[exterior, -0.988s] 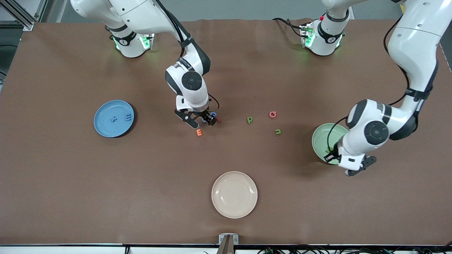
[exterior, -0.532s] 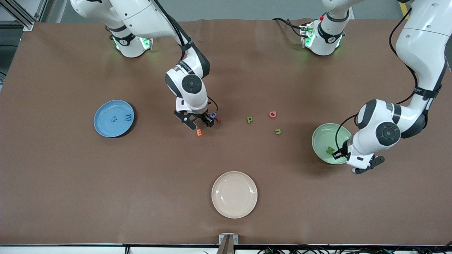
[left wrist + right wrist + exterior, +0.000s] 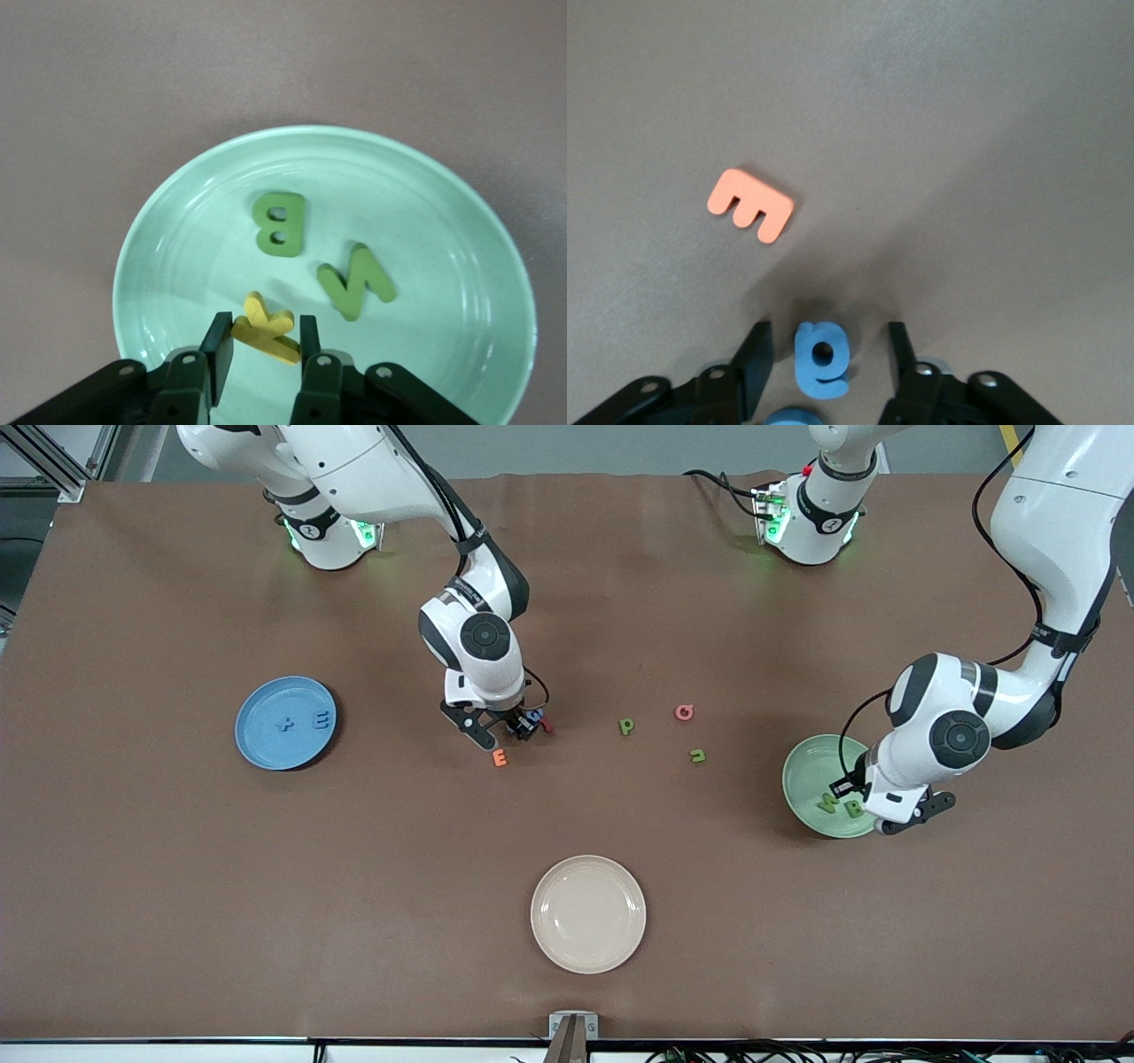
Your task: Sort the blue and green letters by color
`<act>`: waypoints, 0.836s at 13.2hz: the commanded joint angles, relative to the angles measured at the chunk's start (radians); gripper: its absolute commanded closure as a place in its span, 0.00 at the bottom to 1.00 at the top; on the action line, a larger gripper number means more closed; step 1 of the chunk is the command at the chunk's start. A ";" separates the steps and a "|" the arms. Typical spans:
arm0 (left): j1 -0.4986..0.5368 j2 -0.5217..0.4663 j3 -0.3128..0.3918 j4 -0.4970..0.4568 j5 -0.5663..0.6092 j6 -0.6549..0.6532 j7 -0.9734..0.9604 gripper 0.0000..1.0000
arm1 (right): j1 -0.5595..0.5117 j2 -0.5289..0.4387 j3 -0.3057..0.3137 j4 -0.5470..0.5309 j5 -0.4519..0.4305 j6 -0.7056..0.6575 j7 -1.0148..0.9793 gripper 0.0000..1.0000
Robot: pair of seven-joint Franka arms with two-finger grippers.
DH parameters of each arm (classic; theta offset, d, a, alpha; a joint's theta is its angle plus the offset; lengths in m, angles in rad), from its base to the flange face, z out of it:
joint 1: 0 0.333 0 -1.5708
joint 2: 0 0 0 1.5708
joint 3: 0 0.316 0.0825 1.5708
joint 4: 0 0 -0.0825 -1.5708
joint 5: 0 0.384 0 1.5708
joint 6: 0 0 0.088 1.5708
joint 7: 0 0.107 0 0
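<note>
Fingers of right end effector astride blue a, not yet touching.

The right hand is low at the desk centre, its fingers either side of a blue letter with a gap on each side. An orange E lies just nearer the camera, apart from the fingers; a red piece sits close beside the hand, possibly touching another blue letter there.

Bare desk separates this cluster from the green P, the pink letter and the small green letter.

The left hand, clamped on a yellow letter, hangs over the green plate; B and N lie apart from it.
</note>
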 commanded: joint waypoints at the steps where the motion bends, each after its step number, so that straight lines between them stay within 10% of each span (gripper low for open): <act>1: 0.012 -0.037 -0.006 -0.040 0.012 0.017 0.009 0.99 | 0.015 0.016 -0.002 0.006 -0.008 -0.003 0.022 0.69; 3: 0.006 -0.039 -0.012 -0.032 0.012 0.015 -0.006 0.99 | 0.013 0.014 -0.001 0.006 -0.008 -0.004 0.021 0.97; 11: -0.142 0.023 -0.103 0.006 0.009 0.018 -0.331 0.99 | -0.172 -0.202 -0.004 -0.031 -0.008 -0.339 -0.408 1.00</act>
